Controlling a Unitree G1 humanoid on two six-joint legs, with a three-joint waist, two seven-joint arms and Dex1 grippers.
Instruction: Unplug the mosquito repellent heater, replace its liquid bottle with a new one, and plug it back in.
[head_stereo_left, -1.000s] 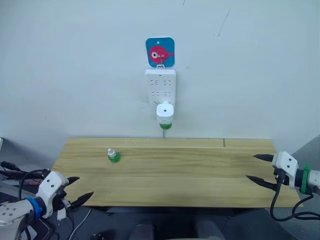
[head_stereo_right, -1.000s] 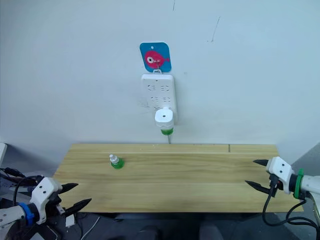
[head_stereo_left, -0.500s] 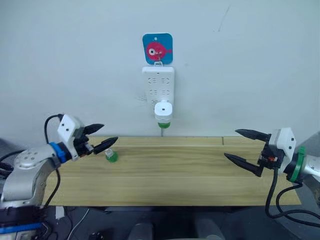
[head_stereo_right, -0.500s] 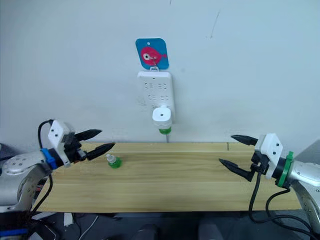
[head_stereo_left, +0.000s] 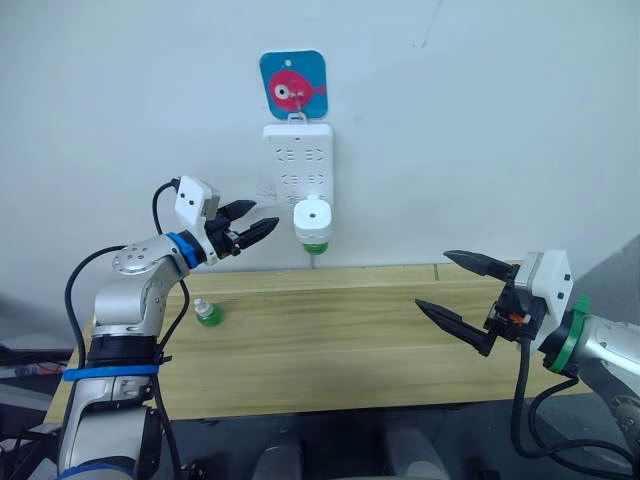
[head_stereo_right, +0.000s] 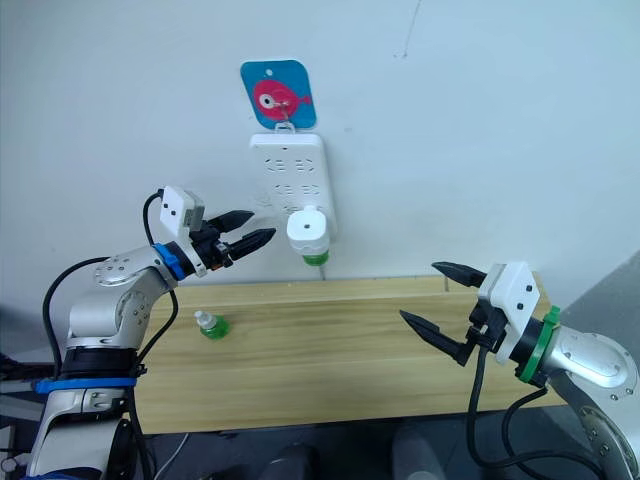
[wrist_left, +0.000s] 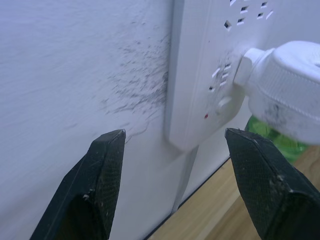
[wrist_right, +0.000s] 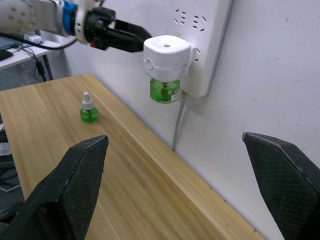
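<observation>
The mosquito repellent heater (head_stereo_left: 312, 217), white with a round vent hole, sits plugged into the lower part of a white power strip (head_stereo_left: 297, 160) on the wall. A green liquid bottle (head_stereo_left: 315, 246) is screwed in under it. A spare green bottle (head_stereo_left: 208, 313) stands upright on the left of the wooden table (head_stereo_left: 350, 330). My left gripper (head_stereo_left: 263, 215) is open and raised to the wall, its tips just left of the heater and apart from it. My right gripper (head_stereo_left: 432, 279) hangs open over the table's right part, holding nothing.
A blue square hook with a pink fish (head_stereo_left: 294, 86) holds the strip on the wall. The strip's cord (wrist_right: 176, 130) drops behind the table's back edge. The left wrist view has the strip's edge (wrist_left: 195, 90) and the heater (wrist_left: 287, 90) close ahead.
My left gripper has risen from beside the spare bottle up to the wall, close to the heater. My right gripper has shifted a little inward. The camera has also shifted.
</observation>
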